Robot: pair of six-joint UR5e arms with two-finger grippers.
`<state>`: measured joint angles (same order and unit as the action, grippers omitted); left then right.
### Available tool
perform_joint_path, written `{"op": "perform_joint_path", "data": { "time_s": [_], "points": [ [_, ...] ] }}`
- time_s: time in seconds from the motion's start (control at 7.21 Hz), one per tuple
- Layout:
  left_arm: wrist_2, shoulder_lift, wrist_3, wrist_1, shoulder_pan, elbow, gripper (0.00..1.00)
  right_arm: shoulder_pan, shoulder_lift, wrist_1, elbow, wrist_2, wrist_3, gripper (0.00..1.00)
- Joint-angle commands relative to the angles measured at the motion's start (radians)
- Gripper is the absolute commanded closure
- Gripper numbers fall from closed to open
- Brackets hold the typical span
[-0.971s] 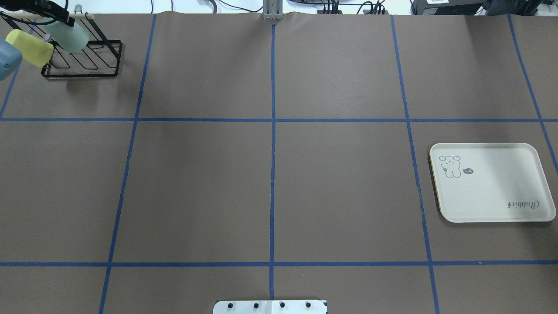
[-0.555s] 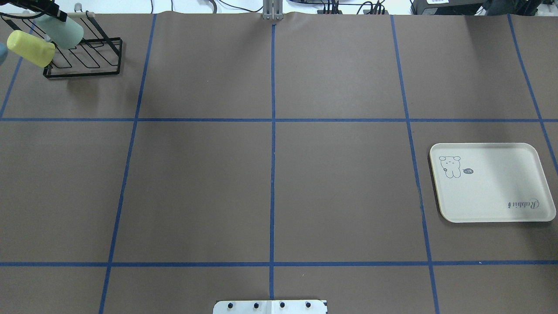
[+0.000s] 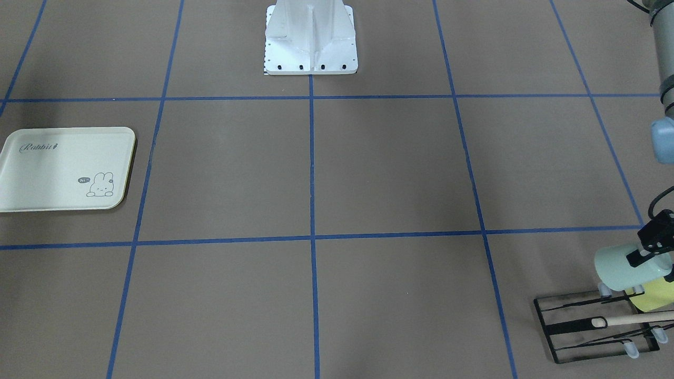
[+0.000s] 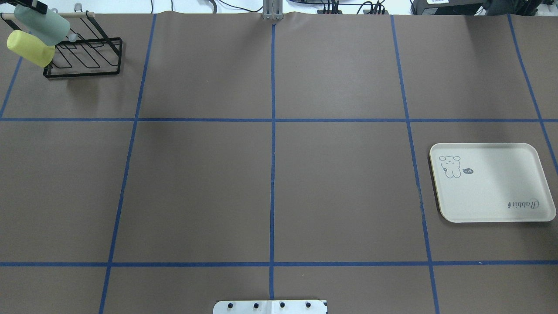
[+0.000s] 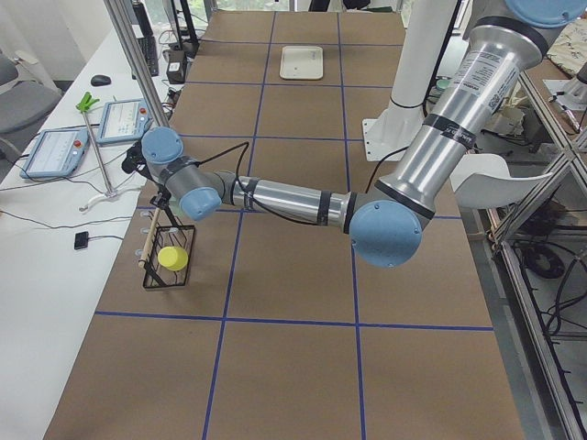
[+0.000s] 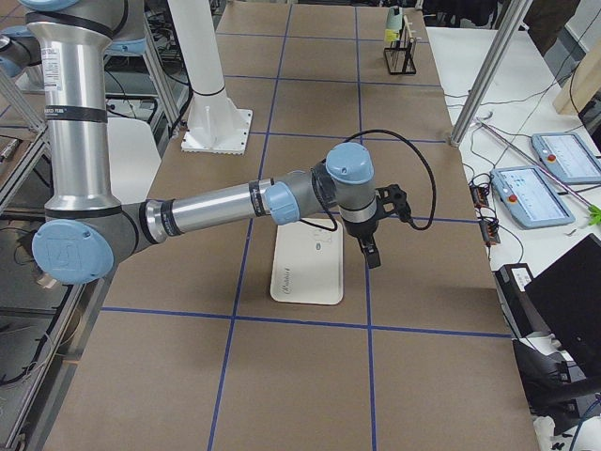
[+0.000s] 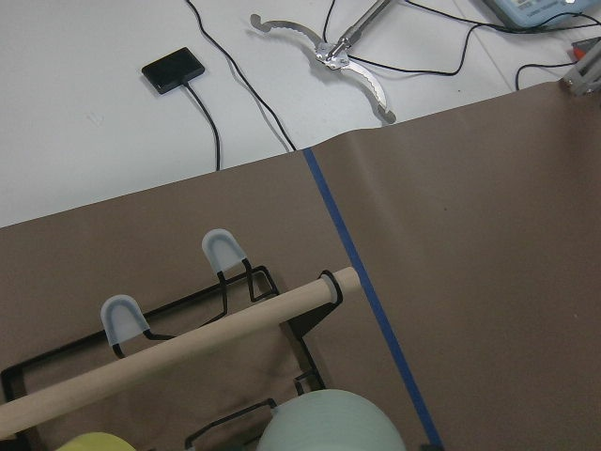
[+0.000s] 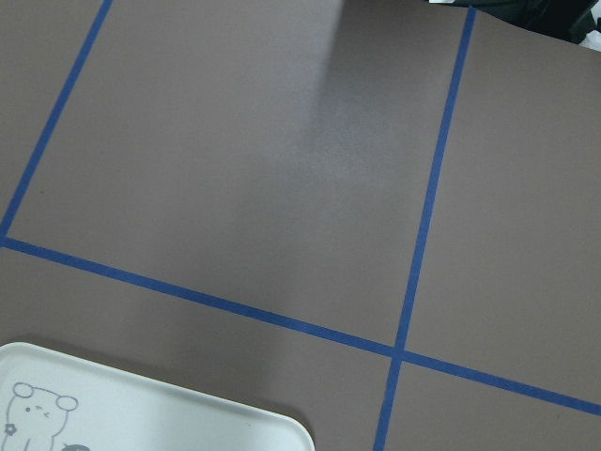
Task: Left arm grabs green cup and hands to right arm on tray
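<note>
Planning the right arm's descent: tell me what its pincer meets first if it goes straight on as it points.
Most likely the bare brown table, just beside the tray rather than on it: the right pincer points down there. Its height above the table is unclear.

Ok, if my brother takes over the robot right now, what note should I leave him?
Left gripper: clamped on the green cup, held tilted by the wire rack at the far left corner; a yellow cup sits beside it.
Right gripper: hangs near the tray; open or shut, cannot tell.
Done: cup grabbed.
To do: carry it across, hand it to the right gripper, set it on the bare tray.
</note>
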<state>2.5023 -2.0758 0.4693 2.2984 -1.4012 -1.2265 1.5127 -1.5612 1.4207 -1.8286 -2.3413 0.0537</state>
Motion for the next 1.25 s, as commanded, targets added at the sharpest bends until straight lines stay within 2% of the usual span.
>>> {"op": "perform_joint_path", "data": {
  "time_s": [0.0, 0.14, 0.42, 0.69, 0.83, 1.11],
  "points": [
    [0.047, 0.005, 0.182, 0.009, -0.015, -0.095, 0.82, 0.000, 0.015, -0.018, -0.001, -0.228, 0.006, 0.01],
    [0.047, 0.011, 0.239, 0.010, -0.012, -0.123, 0.82, 0.000, 0.018, -0.070, -0.009, -0.281, 0.088, 0.02],
    [0.047, 0.011, 0.335, 0.015, -0.004, -0.174, 0.82, -0.012, 0.049, -0.309, -0.006, -0.282, 0.429, 0.02],
    [0.046, 0.011, 0.550, 0.129, 0.025, -0.209, 0.82, -0.069, 0.084, -0.532, -0.001, -0.271, 0.746, 0.02],
    [0.043, 0.011, 0.662, 0.210, 0.053, -0.212, 0.82, -0.101, 0.123, -0.583, -0.009, -0.245, 0.882, 0.02],
    [0.036, 0.009, 0.832, 0.291, 0.094, -0.258, 0.79, -0.257, 0.179, -0.727, -0.011, -0.045, 1.137, 0.01]
  ]
}}
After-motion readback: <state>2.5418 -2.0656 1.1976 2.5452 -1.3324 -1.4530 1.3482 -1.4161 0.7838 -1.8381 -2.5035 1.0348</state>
